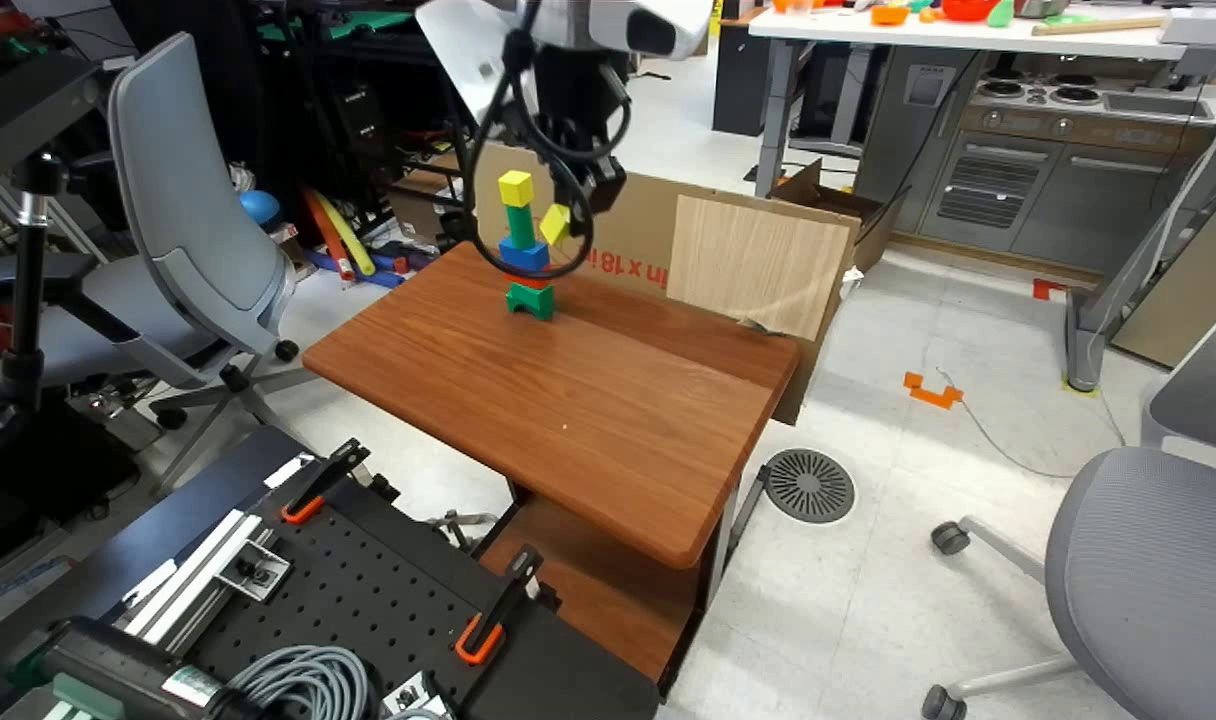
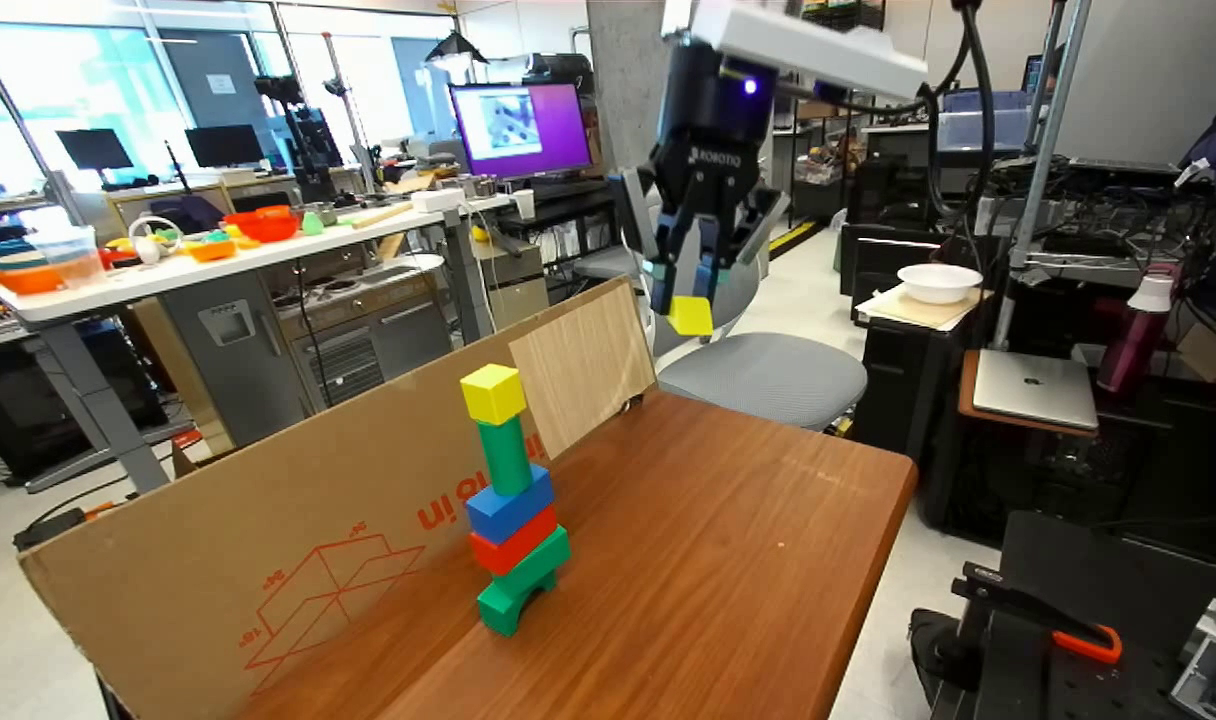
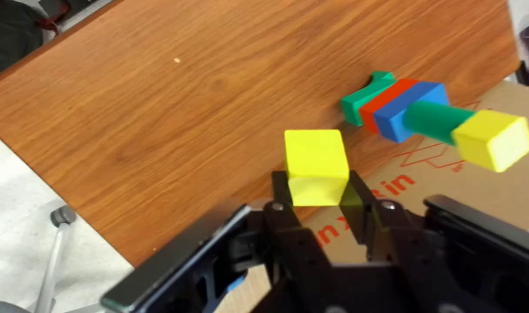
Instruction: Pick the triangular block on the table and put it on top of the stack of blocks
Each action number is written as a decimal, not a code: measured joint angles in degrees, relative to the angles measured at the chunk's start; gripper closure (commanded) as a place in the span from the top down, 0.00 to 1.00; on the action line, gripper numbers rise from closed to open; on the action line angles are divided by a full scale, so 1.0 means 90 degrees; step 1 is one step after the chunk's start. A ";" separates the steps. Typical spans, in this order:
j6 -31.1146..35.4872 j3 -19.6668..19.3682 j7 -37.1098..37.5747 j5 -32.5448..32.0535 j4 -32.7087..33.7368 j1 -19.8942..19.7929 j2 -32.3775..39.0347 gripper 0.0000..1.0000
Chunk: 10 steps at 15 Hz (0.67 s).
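Holding triangular block pinched in hand (image 3: 318,188), closed to its width. Bring above stack (image 2: 511,504) by bench (image 2: 718,560) edge along cardboard (image 2: 393,455); centre, lower straight, release softly.

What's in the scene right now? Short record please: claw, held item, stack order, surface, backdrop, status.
claw: closed
held item: yellow triangular block, gripped from both sides
stack, bottom to top: green arch block, red block, blue block, green cylinder, yellow cuboid
surface: wooden table, with the stack standing on it
backdrop: cardboard panel along a table edge
status: triangular block held apart from the stack, not yet placed
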 measured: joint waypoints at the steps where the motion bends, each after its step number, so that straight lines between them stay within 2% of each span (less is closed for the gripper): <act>1: -0.0131 0.0051 0.0000 0.0083 0.0014 0.0068 -0.0182 0.08; 5: -0.0293 0.0177 0.0003 0.0388 0.0139 0.0318 -0.0512 0.08; 10: -0.0268 0.0325 0.0187 0.0414 0.0482 0.0562 -0.0476 0.08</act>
